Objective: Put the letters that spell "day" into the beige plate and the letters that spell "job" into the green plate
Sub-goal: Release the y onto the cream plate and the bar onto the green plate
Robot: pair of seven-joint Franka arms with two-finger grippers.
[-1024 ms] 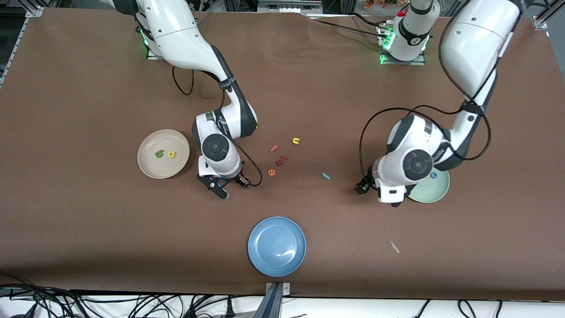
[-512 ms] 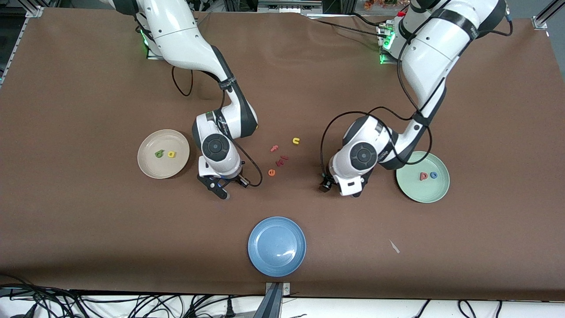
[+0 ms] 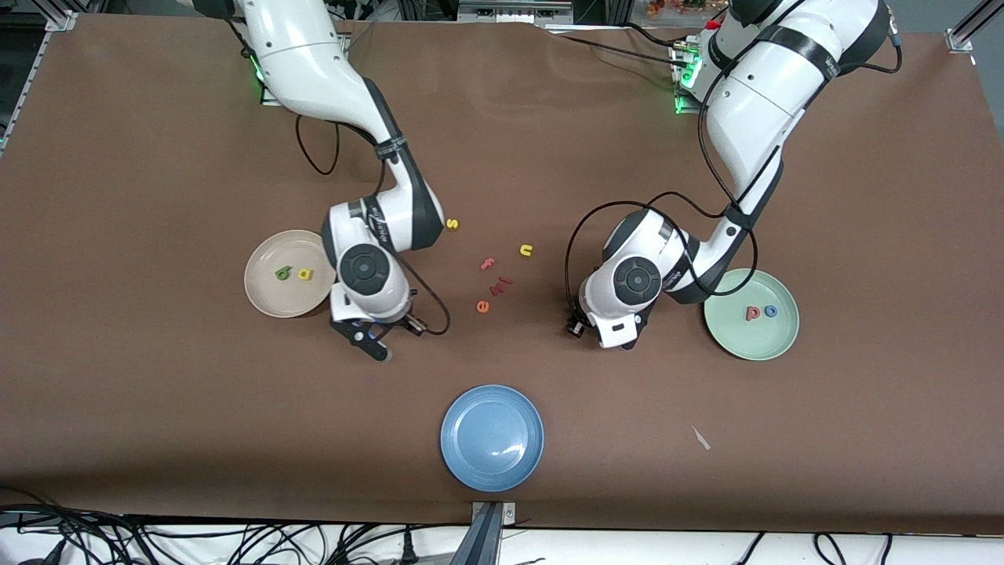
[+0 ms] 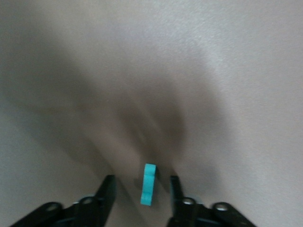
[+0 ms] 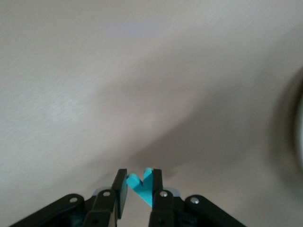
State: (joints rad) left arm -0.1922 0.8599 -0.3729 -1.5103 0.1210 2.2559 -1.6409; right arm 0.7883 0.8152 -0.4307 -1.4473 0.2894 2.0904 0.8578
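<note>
My right gripper [image 5: 139, 174] is shut on the teal "y" [image 5: 142, 187]; it hangs over the table beside the beige plate [image 3: 263, 294]. That plate holds the green "d" [image 3: 282, 273] and the yellow "a" [image 3: 304, 275]. My left gripper [image 4: 142, 182] is open and straddles the teal "j" [image 4: 149, 184], which lies on the table with a gap to each finger. In the front view my left hand [image 3: 626, 342] hides the "j". The green plate [image 3: 753, 345] holds the pinkish-red "b" [image 3: 753, 313] and the blue "o" [image 3: 772, 311].
Between the arms lie a yellow "s" [image 3: 452, 224], a yellow "n" [image 3: 525, 250], a pink "f" [image 3: 488, 264], dark red letters [image 3: 502, 284] and an orange "e" [image 3: 483, 307]. A blue plate [image 3: 492, 438] sits near the front edge, with a white scrap [image 3: 700, 438] toward the left arm's end.
My left arm swung from over the green plate to the teal "j", and its jaws narrowed around it. My right gripper shut on the "y" and shifted toward the beige plate, uncovering the "s".
</note>
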